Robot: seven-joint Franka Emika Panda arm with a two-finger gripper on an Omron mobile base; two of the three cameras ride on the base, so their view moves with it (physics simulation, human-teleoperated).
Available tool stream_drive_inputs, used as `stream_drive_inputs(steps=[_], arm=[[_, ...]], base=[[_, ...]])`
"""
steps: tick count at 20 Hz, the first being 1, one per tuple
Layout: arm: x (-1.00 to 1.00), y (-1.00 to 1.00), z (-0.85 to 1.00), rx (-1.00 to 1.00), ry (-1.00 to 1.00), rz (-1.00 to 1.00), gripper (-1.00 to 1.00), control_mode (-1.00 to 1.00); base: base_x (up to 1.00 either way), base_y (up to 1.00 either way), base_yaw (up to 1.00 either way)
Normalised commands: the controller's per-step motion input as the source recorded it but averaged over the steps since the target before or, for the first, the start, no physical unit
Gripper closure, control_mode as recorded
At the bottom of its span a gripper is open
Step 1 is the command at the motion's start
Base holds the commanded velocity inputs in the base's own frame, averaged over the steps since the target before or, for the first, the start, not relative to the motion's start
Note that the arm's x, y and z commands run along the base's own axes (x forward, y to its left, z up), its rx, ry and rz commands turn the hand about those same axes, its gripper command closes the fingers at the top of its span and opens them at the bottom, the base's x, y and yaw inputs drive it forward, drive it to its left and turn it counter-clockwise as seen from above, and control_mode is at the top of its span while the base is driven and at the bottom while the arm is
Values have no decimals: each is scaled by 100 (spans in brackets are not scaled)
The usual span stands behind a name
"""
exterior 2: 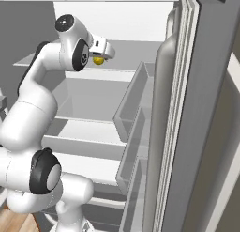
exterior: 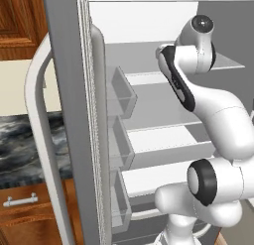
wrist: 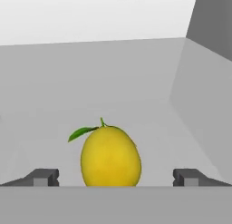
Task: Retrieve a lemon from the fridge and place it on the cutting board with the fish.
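The fridge stands open, its white interior and glass shelves showing. The bright yellow lemon, with a small green leaf, rests on an upper shelf; in the right base view the lemon peeks out just under the hand. My gripper is open, reached into that shelf, with one fingertip left of the lemon and the other to its right, both clear of it. In the right base view the gripper hangs just above the fruit. The cutting board and the fish are out of view.
The left fridge door carries clear bins and a long white handle. The right fridge door with its bins stands close beside the arm. A dark marble counter over wooden drawers lies to the left.
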Motion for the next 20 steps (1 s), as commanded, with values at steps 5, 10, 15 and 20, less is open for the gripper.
stream_drive_inputs(steps=[5,10,15,20], arm=[[17,0,-15,0,4,0,-100,-100],[27,0,-9,0,0,0,-100,-100],[16,0,-4,0,0,0,-100,-100],[4,0,-5,0,1,0,-100,-100]], base=[[0,0,0],[0,0,0],[0,0,0],[0,0,0]])
